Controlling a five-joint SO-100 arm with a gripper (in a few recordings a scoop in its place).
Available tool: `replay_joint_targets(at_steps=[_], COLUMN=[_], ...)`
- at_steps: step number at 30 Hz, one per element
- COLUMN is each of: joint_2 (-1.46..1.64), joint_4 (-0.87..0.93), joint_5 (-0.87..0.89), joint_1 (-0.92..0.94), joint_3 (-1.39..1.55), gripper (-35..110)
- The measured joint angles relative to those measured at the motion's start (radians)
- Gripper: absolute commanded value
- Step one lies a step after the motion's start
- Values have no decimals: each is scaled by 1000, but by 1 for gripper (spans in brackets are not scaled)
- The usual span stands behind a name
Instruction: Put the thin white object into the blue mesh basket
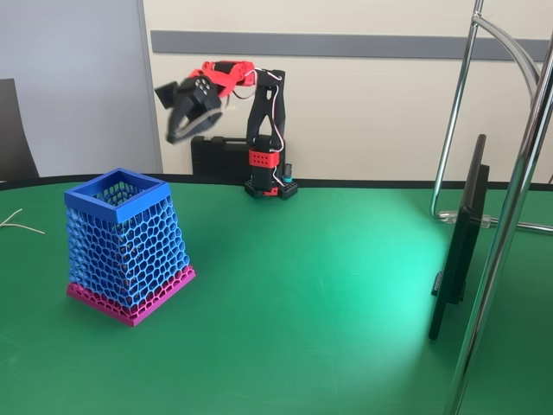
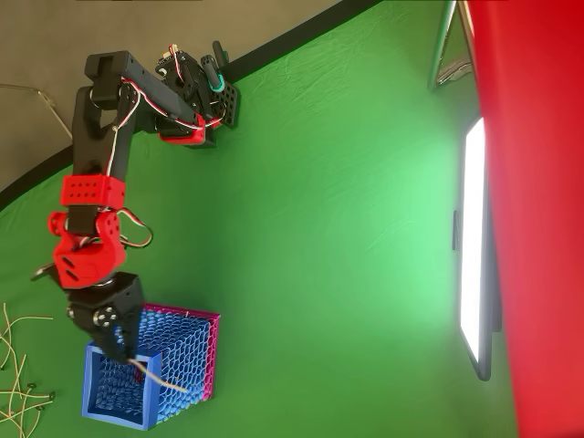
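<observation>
The blue mesh basket (image 1: 128,238) stands on its magenta base at the left of the green table, with its square rim up. In the overhead view my gripper (image 2: 126,354) hangs over the basket (image 2: 178,365), shut on the thin white object (image 2: 162,378). The strand sticks out from the fingertips across the basket's mesh side. In the fixed view my gripper (image 1: 179,131) is blurred, high above the basket and a little behind it. The strand cannot be made out in that view.
Loose white wires (image 2: 13,370) (image 1: 19,226) lie on the table left of the basket. A black case (image 1: 216,159) sits behind the arm's base. A flat panel (image 1: 460,242) and a chrome tube stand (image 1: 510,216) occupy the right side.
</observation>
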Motion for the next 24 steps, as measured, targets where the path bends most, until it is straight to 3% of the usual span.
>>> replay_joint_targets(at_steps=[7,16,24], joint_2=[0,-23,-61], joint_4=[-253,-723,-778], joint_5=[-290,-864,-1177], joint_1=[114,193,227], joint_3=[-8,183,202], gripper=[1,0,0])
